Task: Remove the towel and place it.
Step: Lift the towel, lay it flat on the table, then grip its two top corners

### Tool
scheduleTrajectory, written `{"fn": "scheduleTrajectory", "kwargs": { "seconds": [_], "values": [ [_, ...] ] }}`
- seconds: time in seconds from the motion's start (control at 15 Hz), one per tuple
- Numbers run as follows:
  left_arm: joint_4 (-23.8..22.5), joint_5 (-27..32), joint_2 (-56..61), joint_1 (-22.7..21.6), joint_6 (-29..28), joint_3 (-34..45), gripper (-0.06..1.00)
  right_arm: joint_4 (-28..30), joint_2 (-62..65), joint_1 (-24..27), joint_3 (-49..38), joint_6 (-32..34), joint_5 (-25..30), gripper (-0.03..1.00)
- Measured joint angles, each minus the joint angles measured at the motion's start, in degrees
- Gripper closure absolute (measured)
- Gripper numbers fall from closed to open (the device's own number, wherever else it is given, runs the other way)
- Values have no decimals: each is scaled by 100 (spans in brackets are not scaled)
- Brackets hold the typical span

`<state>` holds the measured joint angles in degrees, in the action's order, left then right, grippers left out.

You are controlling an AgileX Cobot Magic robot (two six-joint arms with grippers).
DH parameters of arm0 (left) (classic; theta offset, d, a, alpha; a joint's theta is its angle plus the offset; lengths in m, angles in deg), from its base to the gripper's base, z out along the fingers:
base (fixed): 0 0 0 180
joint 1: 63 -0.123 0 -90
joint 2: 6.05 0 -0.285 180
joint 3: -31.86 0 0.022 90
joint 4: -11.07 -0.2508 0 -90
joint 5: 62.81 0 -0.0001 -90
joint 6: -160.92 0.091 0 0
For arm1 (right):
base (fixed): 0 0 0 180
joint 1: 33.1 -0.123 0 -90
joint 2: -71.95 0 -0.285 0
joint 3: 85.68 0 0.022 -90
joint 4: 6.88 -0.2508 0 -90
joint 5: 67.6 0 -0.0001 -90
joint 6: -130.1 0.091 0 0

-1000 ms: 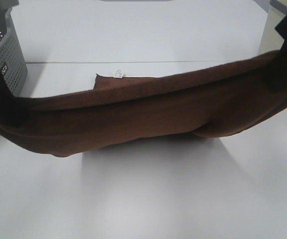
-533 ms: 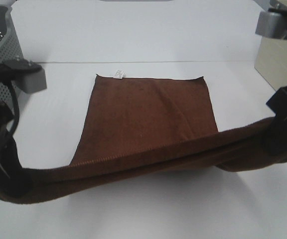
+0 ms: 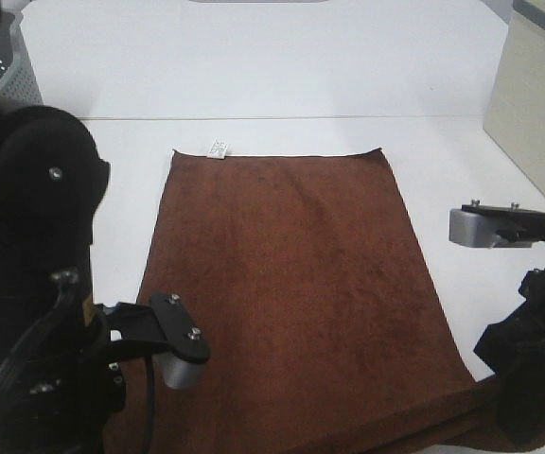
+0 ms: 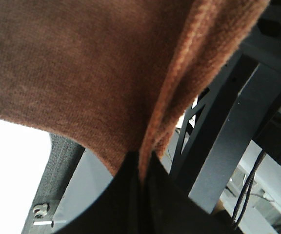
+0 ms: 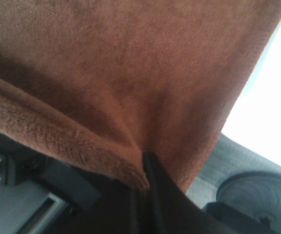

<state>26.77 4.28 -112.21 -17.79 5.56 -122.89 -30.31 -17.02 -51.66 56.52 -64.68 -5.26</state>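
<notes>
The dark brown towel (image 3: 287, 274) lies spread flat on the white table (image 3: 254, 66), its small white tag (image 3: 219, 148) at the far short edge. Its near edge runs off the table's front edge, held at both corners. My left gripper (image 4: 141, 168) is shut on the towel's near left corner (image 4: 96, 73). My right gripper (image 5: 143, 168) is shut on the near right corner (image 5: 130, 73). In the exterior view the left arm (image 3: 36, 312) fills the lower left and the right arm (image 3: 528, 350) the lower right; only the left fingertips are hidden there.
A grey perforated basket (image 3: 3, 66) stands at the far left. A beige box (image 3: 537, 95) stands at the far right. Bare white table lies beyond the towel's far edge and along both its sides.
Both grippers have pulled the held edge of the towel toward the front and down, unfolding it from a raised sagging band into a flat sheet on the table.
</notes>
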Motion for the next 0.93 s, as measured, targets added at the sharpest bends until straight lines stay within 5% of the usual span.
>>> {"fn": "scheduleTrajectory", "kwargs": {
  "seconds": [0.93],
  "values": [
    [590,120,-401,281,-625,-80,94,120,-195,11,-361,126,11,96]
  ]
}}
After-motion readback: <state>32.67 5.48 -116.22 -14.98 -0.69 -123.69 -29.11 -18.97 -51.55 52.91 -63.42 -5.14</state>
